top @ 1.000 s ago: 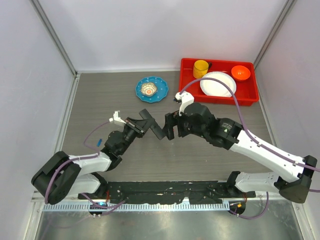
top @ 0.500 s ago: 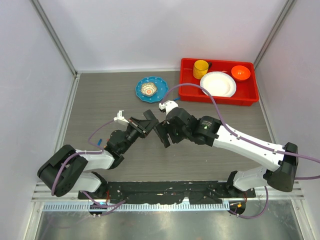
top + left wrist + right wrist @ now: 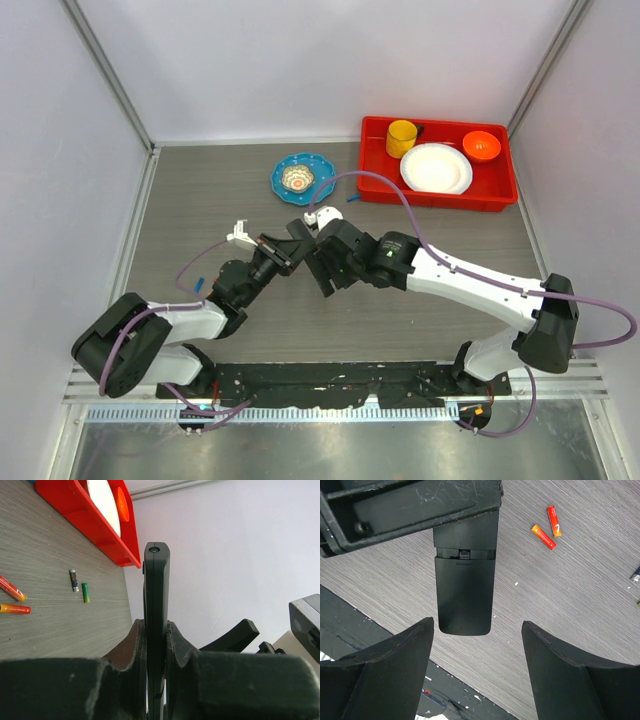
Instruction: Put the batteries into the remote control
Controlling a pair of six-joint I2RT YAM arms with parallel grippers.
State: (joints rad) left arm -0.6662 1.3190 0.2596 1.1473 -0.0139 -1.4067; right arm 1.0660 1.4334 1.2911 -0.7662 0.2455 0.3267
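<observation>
The right tool (image 3: 477,625) has swung left to the slim black plastic remote control (image 3: 465,592), jaws wide either side of its end, untouching; the left tool (image 3: 156,635) clamps it.

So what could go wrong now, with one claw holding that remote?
The left gripper clamps the remote control with a long end sticking out, so a tug there from the open right gripper might twist it or pull it loose. The batteries lie loose on the table and could roll if nudged.
</observation>
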